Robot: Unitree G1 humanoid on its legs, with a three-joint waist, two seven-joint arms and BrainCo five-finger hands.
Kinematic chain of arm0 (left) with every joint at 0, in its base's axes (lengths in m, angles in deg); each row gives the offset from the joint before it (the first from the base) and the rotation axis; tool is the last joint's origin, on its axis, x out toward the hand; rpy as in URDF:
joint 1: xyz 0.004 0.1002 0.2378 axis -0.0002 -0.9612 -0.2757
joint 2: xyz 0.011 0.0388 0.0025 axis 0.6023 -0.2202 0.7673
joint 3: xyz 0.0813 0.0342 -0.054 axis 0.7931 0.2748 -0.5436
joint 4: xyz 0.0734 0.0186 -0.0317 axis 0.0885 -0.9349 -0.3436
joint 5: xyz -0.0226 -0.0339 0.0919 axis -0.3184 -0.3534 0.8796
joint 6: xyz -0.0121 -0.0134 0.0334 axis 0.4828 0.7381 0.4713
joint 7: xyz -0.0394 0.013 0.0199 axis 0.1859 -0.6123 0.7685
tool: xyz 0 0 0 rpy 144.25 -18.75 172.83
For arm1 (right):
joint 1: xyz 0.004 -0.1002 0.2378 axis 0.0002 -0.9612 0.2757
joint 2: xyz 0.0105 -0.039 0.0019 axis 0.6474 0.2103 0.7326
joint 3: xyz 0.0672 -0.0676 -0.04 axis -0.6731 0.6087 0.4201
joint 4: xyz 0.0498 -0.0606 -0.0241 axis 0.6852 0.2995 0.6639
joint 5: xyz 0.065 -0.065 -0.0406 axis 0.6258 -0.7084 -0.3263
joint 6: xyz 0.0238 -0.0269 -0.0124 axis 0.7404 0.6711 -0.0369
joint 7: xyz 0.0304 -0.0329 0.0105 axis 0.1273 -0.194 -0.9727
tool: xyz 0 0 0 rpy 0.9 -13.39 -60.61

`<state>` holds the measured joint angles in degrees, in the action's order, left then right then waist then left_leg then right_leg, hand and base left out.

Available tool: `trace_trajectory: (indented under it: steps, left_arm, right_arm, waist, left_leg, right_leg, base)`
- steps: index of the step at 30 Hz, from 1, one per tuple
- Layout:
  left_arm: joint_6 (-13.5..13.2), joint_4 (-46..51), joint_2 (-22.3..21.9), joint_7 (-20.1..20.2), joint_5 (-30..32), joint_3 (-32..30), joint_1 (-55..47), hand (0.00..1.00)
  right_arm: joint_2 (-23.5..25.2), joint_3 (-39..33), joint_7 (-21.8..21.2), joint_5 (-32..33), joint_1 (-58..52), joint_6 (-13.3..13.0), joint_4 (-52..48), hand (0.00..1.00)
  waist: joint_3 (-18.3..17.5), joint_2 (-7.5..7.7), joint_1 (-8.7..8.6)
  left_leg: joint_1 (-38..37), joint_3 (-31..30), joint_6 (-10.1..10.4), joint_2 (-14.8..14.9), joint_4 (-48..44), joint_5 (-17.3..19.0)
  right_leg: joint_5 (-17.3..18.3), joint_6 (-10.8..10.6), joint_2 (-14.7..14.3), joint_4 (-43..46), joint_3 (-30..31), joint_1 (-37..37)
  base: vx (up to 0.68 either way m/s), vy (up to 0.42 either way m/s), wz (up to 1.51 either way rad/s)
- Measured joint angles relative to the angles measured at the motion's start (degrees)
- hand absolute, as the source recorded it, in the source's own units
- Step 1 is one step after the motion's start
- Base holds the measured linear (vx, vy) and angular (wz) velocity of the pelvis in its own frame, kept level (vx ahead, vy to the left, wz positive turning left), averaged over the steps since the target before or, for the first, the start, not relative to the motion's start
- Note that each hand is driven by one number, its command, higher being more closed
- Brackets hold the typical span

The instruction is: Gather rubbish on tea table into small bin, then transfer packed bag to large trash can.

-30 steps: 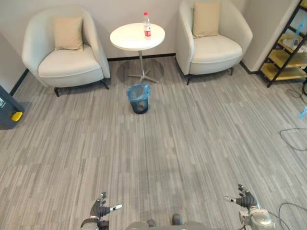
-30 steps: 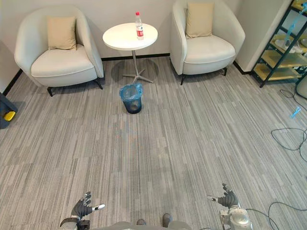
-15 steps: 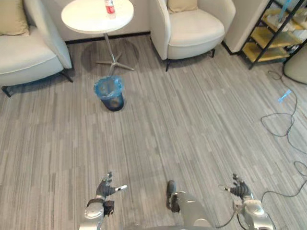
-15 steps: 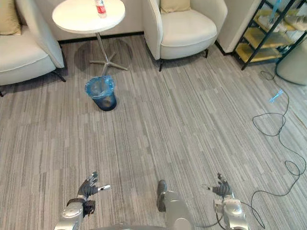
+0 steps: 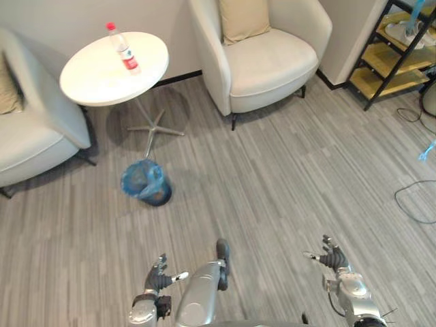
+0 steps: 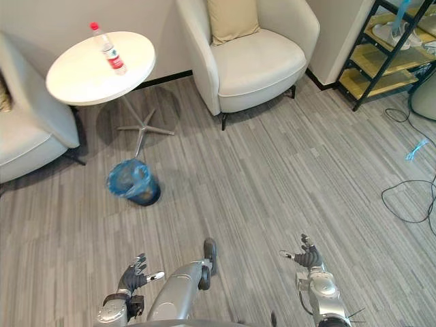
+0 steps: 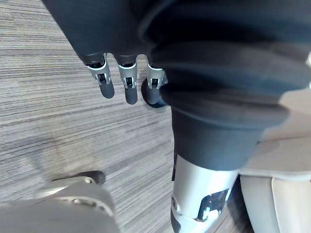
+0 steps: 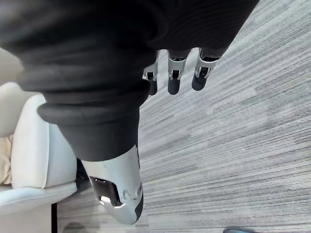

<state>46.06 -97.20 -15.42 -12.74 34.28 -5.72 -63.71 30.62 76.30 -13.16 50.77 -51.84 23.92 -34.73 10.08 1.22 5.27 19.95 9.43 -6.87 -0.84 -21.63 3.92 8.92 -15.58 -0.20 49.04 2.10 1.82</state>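
Grey striped carpet (image 5: 286, 184) runs to a pale wall (image 5: 75, 13), where 2 cream armchairs (image 5: 272, 65) stand; black racking (image 5: 398, 65), seemingly yellow-shelved, stands nearby.

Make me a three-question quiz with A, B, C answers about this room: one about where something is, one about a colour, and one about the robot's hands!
1. Where does the bottle stand?
A) on an armchair
B) on the round table
C) on the floor

2. What colour is the bag in the small bin?
A) blue
B) yellow
C) red

3. How are the left hand and right hand?
A) shut on the bottle
B) shut on the bag
C) open and empty

Answers:
1 B, it stands upright on the white tabletop.
2 A, the blue liner folds over the bin's rim.
3 C, the fingers are relaxed and hold nothing.
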Motion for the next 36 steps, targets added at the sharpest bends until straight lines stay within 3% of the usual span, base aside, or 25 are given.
trace_trajectory:
  steps: [2, 3, 4, 6, 7, 9, 10, 11, 12, 13, 15, 16, 17, 19, 20, 22, 23, 24, 25, 26, 28, 29, 31, 33, 36]
  left_arm:
    - [0.15, -0.13, 0.52, -0.28, -0.12, 0.87, 0.41, 0.0]
    - [0.13, 0.11, 0.23, -0.92, -0.51, 0.95, 0.64, 0.0]
    - [0.05, 0.59, 0.31, -1.04, -0.62, 0.92, 0.85, 0.0]
    - [0.0, 1.56, 0.4, -1.03, -1.17, 0.93, 1.47, 0.0]
    - [0.02, 1.49, 0.16, -0.99, -1.2, 0.88, 2.39, 0.0]
    - [-0.05, 1.26, 0.37, -1.01, -1.4, 0.79, 2.85, 0.0]
    - [-0.02, 0.56, 0.39, -1.03, -1.72, 0.53, 2.78, 0.0]
    - [0.02, 0.01, 0.09, -1.03, -1.73, 0.3, 2.79, 0.0]
    - [0.07, -0.99, -1.17, -1.08, -1.76, 0.21, 2.31, 0.0]
    - [0.09, -1.0, -2.21, -1.08, -1.76, 0.1, 1.81, 0.0]
    - [0.15, -0.94, -4.34, -1.04, -1.75, -0.62, 1.76, 0.0]
    - [0.12, -0.86, -5.58, -1.03, -1.75, -0.96, 1.05, 0.0]
    - [0.13, -0.77, -5.67, -0.88, -1.74, -0.77, 0.82, 0.0]
    - [0.11, 0.44, -5.54, -0.91, -1.74, -0.24, 0.78, 0.0]
    - [0.04, 1.26, -5.09, -0.86, -1.74, 0.53, 0.8, 0.0]
    - [0.03, 1.33, -4.99, -0.88, -1.74, 0.82, 0.91, 0.0]
    - [0.11, 0.8, -4.75, -0.85, -1.74, 1.44, 1.21, 0.0]
    - [0.15, 0.24, -4.38, -0.87, -1.75, 1.53, 0.84, 0.0]
    - [0.18, -0.05, -3.97, -0.9, -1.75, 1.48, 0.56, 0.0]
    - [0.18, -0.4, -3.16, -0.9, -1.74, 1.45, 0.11, 0.0]
    - [0.26, -1.71, -2.91, -0.92, -1.92, 1.38, 0.25, 0.0]
    - [0.26, -2.04, -2.28, -0.86, -2.15, 1.58, 0.23, 0.0]
    - [0.52, -2.3, -1.25, -0.88, -2.14, 2.61, 0.2, 0.0]
    - [0.51, -2.29, 0.12, -0.82, -2.11, 3.27, 0.17, 0.0]
    - [0.44, -2.0, 1.16, -0.79, -2.16, 3.06, 0.93, 0.0]
  right_arm:
    - [0.48, 0.11, 0.01, -0.02, -1.75, 0.04, -0.48, 0.0]
    - [0.68, 0.53, -0.04, -0.04, -2.6, -0.06, -1.14, 0.0]
    - [1.08, 1.08, -0.07, -0.04, -2.92, -0.1, -1.64, 0.0]
    - [2.15, 1.01, -0.08, -0.04, -4.53, -0.22, -4.44, 0.0]
    - [2.27, 0.89, -0.12, -0.01, -5.68, -0.16, -4.32, 0.0]
    - [2.53, 0.58, -0.08, 0.01, -6.5, -0.01, -2.74, 0.0]
    - [2.78, -0.13, 0.0, 0.01, -6.66, 0.12, -2.03, 0.0]
    - [2.82, -0.49, 0.03, 0.01, -6.75, 0.12, -1.64, 0.0]
    - [2.85, -1.71, 0.04, 0.01, -6.69, 0.25, -1.21, 0.0]
    - [3.05, -1.66, 0.07, 0.02, -5.96, 0.24, -2.17, 0.0]
    - [2.82, -1.03, -0.02, 0.15, -6.1, 0.17, -4.51, 0.0]
    - [3.17, -0.53, 0.06, 0.52, -6.26, 0.06, -6.16, 0.0]
    - [3.85, -0.03, 0.11, 1.23, -6.38, 0.06, -7.39, 0.0]
    - [4.52, -0.03, 0.22, 2.41, -6.53, -0.21, -9.52, 0.0]
    - [4.4, -0.13, 0.36, 2.55, -6.51, -0.45, -10.52, 0.0]
    - [4.14, -0.45, 0.51, 2.65, -6.21, -0.69, -10.78, 0.0]
    - [3.87, -1.79, 1.15, 2.74, -5.6, -0.69, -9.78, 0.0]
    - [3.88, -1.84, 1.54, 2.74, -5.95, -0.63, -8.81, 0.0]
    - [4.02, -1.57, 1.57, 2.72, -6.06, -0.51, -8.0, 0.0]
    - [4.22, -0.79, 1.37, 2.35, -6.04, -0.17, -7.01, 0.0]
    - [3.72, -0.35, 1.4, 2.04, -5.41, -0.14, -6.7, 0.0]
    - [3.85, 0.32, 1.28, 1.44, -4.67, -0.15, -6.72, 0.0]
    - [3.9, 1.86, 1.2, -0.22, -4.01, -0.17, -6.87, 0.0]
    - [3.8, 4.05, 1.15, -1.1, -3.9, -0.2, -8.1, 0.0]
    - [3.27, 6.65, 0.9, -2.52, -2.55, -0.75, -11.98, 0.0]
  waist:
    - [0.04, 0.31, -0.42]
    - [-0.01, -0.13, -0.48]
    - [-0.2, -0.49, -1.36]
    - [-0.3, -0.62, -1.77]
    - [-0.1, -0.95, -2.47]
    - [-0.94, 0.53, -2.94]
    - [-1.33, 1.3, -3.03]
    - [-2.03, 1.75, -3.03]
    - [-2.89, -0.22, -2.7]
    - [-2.99, -1.06, -2.83]
    - [-2.61, -2.24, -2.7]
    - [-1.95, -2.34, -1.76]
    - [-1.79, -2.52, -1.26]
    - [-1.54, -1.7, -1.13]
    - [-1.68, -1.03, -1.07]
    - [-1.58, -1.14, -0.85]
    - [-1.3, -1.92, -0.58]
    - [-1.4, -1.97, 0.09]
    - [-1.52, -1.84, 0.4]
    - [-2.15, 0.05, 0.49]
    - [-2.04, 0.27, 0.35]
    - [-1.89, 0.64, 0.23]
    - [-1.76, 0.74, -0.48]
    - [-1.58, 0.34, -1.25]
    - [-1.78, 0.18, -1.59]
  left_leg:
    - [-5.32, -1.77, -0.51, -1.05, -0.51, 3.4]
    - [-9.68, -3.1, -0.58, -1.19, 0.48, 5.51]
    - [-13.23, -5.5, -0.53, -1.19, 1.69, 6.93]
    - [-17.61, -9.78, 0.06, -1.19, 3.56, 9.01]
    - [-19.75, -13.23, 0.53, -0.89, 3.82, 10.54]
    - [-21.9, -17.4, 2.02, -1.41, 4.7, 12.78]
    - [-23.68, -19.8, 3.1, -1.44, 4.33, 14.99]
    - [-24.69, -21.12, 3.88, -0.82, 4.14, 15.81]
    - [-25.14, -22.08, 5.26, 1.53, 3.19, 16.04]
    - [-23.92, -21.41, 7.54, 1.87, -1.11, 14.72]
    - [-18.72, -17.86, 12.71, 2.71, -14.77, 10.47]
    - [-13.63, -13.74, 13.89, 5.48, -26.95, 8.04]
    - [-10.33, -8.75, 11.79, 8.81, -33.84, 9.45]
    - [-4.73, -2.82, 9.09, 12.4, -34.77, 11.08]
    - [-1.62, 0.17, 8.55, 12.9, -29.56, 11.42]
    - [-0.27, 1.33, 8.56, 12.82, -23.85, 11.39]
    - [1.43, 1.84, 10.2, 11.38, -7.63, 8.92]
    - [0.46, 1.57, 9.26, 10.12, -0.69, 1.86]
    - [-0.64, 1.63, 7.75, 9.22, -0.13, -0.51]
    - [-0.53, 1.4, 6.52, 6.91, -1.01, 0.53]
    - [-0.84, 1.44, 5.16, 5.96, -2.8, 2.86]
    - [-3.27, 1.69, 4.44, 4.73, -2.75, 4.2]
    - [-7.42, 1.32, 3.4, 3.56, -2.35, 6.22]
    - [-11.42, 0.58, 3.28, 2.86, -0.87, 6.98]
    - [-15.09, -1.74, 3.79, 3.02, 3.14, 6.63]
  right_leg:
    - [1.63, 3.49, 1.5, 11.04, -1.41, 4.82]
    - [3.59, 7.54, 2.6, 12.37, -3.4, 8.21]
    - [4.79, 9.63, 3.25, 10.15, -5.33, 11.7]
    - [5.53, 10.45, 2.91, 2.48, -6.08, 16.66]
    - [5.23, 10.17, 2.44, -8.43, -5.44, 17.78]
    - [0.57, 9.32, 2.87, -28.67, -2.13, 17.39]
    - [-6.6, 9.03, 3.02, -33.03, -0.39, 17.16]
    - [-9.7, 10.66, 2.64, -32.44, -0.23, 16.31]
    - [-7.74, 13.25, 1.36, -29.98, -2.67, 15.97]
    - [-5.29, 14.43, 1.3, -28.42, -4.65, 15.25]
    - [-4.05, 15.8, 1.02, -29.36, -6.35, 11.53]
    - [-3.36, 16.88, 0.33, -31.17, -6.86, 7.09]
    - [-2.6, 18.03, -0.02, -33.11, -7.46, 2.67]
    - [-2.25, 18.3, 0.42, -37.06, -9.57, -2.79]
    - [-1.15, 17.29, 1.35, -39.05, -10.45, -4.28]
    - [-0.14, 16.4, 1.71, -39.84, -11.05, -5.23]
    - [2.19, 14.85, 2.24, -40.34, -12.01, -6.85]
    - [3.75, 13.73, 2.71, -40.21, -12.12, -8.2]
    - [4.55, 13.42, 3.31, -40.08, -11.53, -8.67]
    - [6.15, 12.95, 5.14, -38.0, -11.03, -8.46]
    - [6.57, 12.24, 6.97, -28.66, -9.68, -4.9]
    - [4.67, 9.11, 8.52, -16.28, -7.74, -0.67]
    - [-0.45, 5.4, 9.52, -2.35, -4.63, 4.23]
    - [2.43, 7.09, 9.11, 1.94, -3.42, 6.52]
    - [5.52, 8.64, 5.78, -8.79, -2.61, 10.95]
  base:
    - [0.63, 0.091, 0.68]
    - [0.59, 0.06, 0.59]
    - [0.57, 0.035, 0.72]
    - [0.56, -0.054, 1.1]
    - [0.57, -0.12, 1.46]
    - [0.6, -0.223, 1.36]
    - [0.63, -0.288, 1.06]
    - [0.82, -0.37, 0.93]
    - [0.69, -0.304, 0.76]
    - [0.79, -0.333, 0.74]
    - [0.52, -0.21, 0.53]
    - [0.51, -0.161, 0.34]
    - [0.49, -0.138, 0.35]
    - [0.45, -0.102, 0.49]
    - [0.35, -0.063, 0.44]
    - [0.28, 0.034, 0.21]
    - [0.39, 0.142, 0.21]
    - [0.39, 0.215, 0.17]
    - [0.33, 0.182, 0.04]
    - [0.44, 0.202, 0.09]
    - [0.37, 0.179, 0.11]
    - [0.27, 0.189, 0.04]
    - [0.35, 0.192, 0.21]
    - [0.37, 0.119, 0.35]
    - [0.32, 0.004, 0.36]
